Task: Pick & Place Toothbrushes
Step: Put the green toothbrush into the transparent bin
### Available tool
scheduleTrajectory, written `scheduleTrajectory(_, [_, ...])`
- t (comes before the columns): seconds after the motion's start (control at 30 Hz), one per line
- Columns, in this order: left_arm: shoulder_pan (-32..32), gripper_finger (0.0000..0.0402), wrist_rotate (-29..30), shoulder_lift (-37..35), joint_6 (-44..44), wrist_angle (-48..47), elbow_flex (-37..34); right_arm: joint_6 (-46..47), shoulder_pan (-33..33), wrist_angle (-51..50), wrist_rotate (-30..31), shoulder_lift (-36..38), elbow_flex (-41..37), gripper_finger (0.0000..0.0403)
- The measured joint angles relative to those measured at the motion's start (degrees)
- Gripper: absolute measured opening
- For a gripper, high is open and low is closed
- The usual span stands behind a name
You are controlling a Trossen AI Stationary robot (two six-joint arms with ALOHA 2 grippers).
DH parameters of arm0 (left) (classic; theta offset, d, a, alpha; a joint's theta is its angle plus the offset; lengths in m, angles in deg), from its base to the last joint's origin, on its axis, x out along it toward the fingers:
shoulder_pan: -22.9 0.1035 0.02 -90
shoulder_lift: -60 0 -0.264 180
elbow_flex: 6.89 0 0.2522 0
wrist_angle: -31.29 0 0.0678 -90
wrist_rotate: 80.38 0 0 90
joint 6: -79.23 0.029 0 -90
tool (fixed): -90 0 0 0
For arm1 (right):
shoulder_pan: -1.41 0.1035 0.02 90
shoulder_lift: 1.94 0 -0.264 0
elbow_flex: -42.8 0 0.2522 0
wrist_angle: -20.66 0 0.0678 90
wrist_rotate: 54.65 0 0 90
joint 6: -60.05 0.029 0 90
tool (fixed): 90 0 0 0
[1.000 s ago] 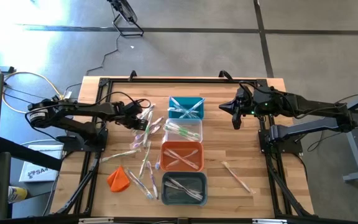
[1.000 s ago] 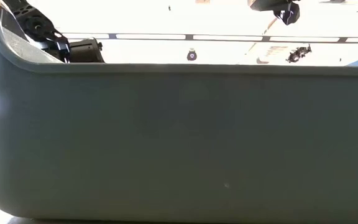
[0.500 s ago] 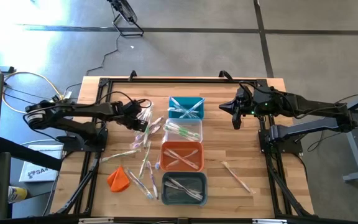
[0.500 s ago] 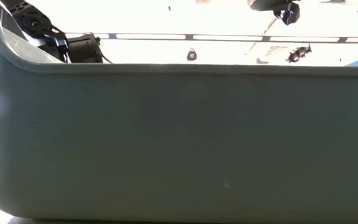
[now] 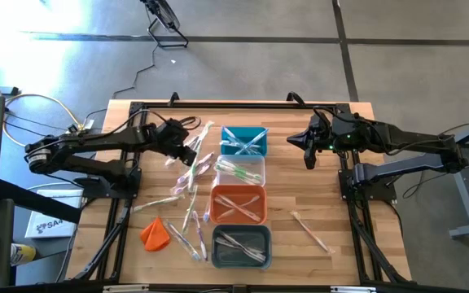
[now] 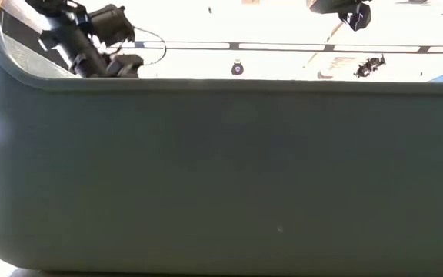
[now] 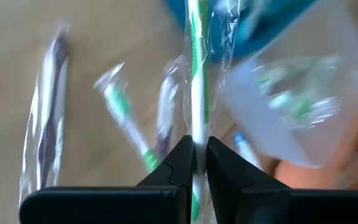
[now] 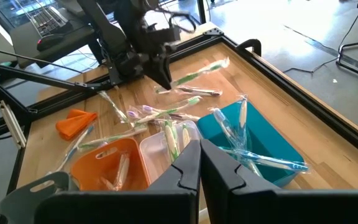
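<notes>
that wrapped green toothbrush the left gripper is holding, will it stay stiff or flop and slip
Probably stiff: the green toothbrush juts straight from the shut left gripper without sagging. Its clear wrapper looks glossy, so it may slide or pivot in the narrow pinch. It seems light, held near one end.

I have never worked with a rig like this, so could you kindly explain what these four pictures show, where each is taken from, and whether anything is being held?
These are two dark robot arms at a wooden table. One picture looks straight down. One sits at table height, but the grey bin fills almost all of it. The other two come from cameras on the arms' wrists.

Four bins stand in a row mid-table: the teal bin, clear bin, orange bin and the grey one, each holding toothbrushes. More wrapped toothbrushes lie loose beside them, near an orange lump.

The left gripper is closed on a green-and-white wrapped toothbrush, lifted near the teal bin. The right gripper waits shut, holding nothing.
</notes>
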Motion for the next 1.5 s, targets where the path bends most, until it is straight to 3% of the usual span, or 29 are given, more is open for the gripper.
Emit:
scheduleTrajectory(0.4, [0.00, 0.0023, -2.51, -0.32, 11.01, 0.05, 8.34, 0.01, 0.00, 0.00, 0.00, 0.00, 0.00, 0.0002])
scheduleTrajectory(0.77, [0.00, 0.0023, -6.57, -0.32, 16.87, 0.92, 10.28, 0.01, 0.00, 0.00, 0.00, 0.00, 0.00, 0.0002])
scheduleTrajectory(1.17, [0.02, 0.0023, -11.77, -0.25, 19.08, 7.39, 10.31, -0.01, 0.00, 0.00, 0.18, 0.00, -0.02, 0.0002])
scheduleTrajectory(1.5, [0.00, 0.0022, -15.99, 1.55, 17.24, 11.10, 10.35, -0.31, 0.00, 0.00, 3.85, 0.00, -0.01, 0.0002])
